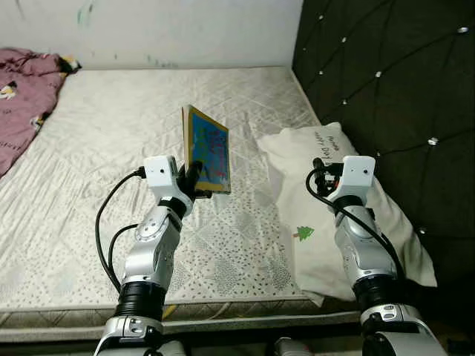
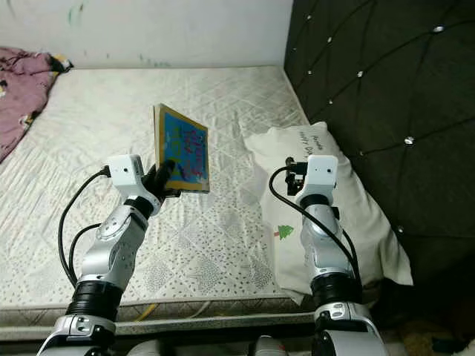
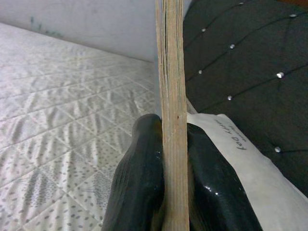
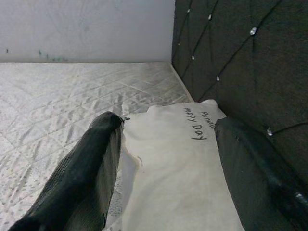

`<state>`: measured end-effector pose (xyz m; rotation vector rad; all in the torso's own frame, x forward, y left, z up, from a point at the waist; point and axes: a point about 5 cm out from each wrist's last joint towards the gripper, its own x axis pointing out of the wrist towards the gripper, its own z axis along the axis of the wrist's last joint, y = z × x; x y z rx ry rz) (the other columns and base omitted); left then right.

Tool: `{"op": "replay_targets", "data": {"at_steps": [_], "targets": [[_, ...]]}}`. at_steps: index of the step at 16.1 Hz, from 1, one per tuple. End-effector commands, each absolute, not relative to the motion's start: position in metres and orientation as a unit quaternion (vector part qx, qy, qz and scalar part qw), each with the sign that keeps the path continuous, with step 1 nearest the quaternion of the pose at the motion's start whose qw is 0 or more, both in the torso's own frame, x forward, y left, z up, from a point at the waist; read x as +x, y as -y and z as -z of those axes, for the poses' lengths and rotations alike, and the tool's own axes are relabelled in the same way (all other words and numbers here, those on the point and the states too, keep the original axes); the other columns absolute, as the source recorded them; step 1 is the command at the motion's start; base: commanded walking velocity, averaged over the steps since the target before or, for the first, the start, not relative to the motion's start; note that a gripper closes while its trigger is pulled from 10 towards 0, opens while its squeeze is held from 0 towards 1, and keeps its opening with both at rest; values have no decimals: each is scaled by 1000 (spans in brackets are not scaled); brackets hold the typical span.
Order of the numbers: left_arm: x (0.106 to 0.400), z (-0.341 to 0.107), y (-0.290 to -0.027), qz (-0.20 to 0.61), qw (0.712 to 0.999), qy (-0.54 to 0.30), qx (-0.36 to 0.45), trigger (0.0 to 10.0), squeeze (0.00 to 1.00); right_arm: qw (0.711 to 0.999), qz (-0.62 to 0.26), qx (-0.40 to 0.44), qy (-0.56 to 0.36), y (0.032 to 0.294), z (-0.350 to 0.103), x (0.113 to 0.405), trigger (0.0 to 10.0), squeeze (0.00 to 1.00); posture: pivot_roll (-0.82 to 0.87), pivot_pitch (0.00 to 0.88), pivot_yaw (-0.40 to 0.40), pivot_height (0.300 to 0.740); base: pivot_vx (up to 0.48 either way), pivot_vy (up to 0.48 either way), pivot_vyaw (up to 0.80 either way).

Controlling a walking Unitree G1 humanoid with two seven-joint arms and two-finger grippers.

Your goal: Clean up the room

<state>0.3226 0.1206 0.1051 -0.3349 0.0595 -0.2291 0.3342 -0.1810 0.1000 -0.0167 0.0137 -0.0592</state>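
the left hand (image 1: 194, 180) clenches a book (image 1: 208, 150) upright above the bed (image 1: 111, 133) to clear it, while the right hand (image 4: 166, 168), released, hovers over the pillow (image 1: 326, 215).

The mattress (image 1: 111, 148) fills the frame's centre; a pillow (image 1: 326, 222) lies at its right edge, against the headboard (image 1: 393, 74). A blanket (image 1: 22, 104) sits upper left; the left gripper (image 1: 194, 182) holds a book (image 1: 208, 152) upright at centre.

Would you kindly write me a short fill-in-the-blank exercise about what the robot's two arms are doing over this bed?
1. The left gripper has its jaws shut on a picture ____.
2. The right gripper hovers with jaws ____ over the white pillow.
3. The book is held upright above the ____.
4. A ____ blanket lies at the mattress's far left.

Missing words: book; open; mattress; pink
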Motion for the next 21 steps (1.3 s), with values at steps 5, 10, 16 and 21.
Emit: {"op": "replay_targets", "data": {"at_steps": [5,10,16,21], "targets": [[312,-102,-123,106,977,-41,-183,10000,0,1000,15,-2,-6,181,-101,326,10000,0,-19,0,1,740,0,0,0],[296,-100,-130,84,978,-43,-188,10000,0,1000,-16,7,-10,171,-99,307,10000,0,-14,11,-9,740,0,0,0],[282,-98,-139,64,979,-50,-188,10000,0,999,-35,5,-23,168,-99,294,10000,0,-16,58,-7,675,0,0,0],[284,-101,-139,50,980,-45,-189,10000,0,998,-50,-4,-28,167,-100,294,10000,0,-10,53,-30,621,0,0,0]]}}
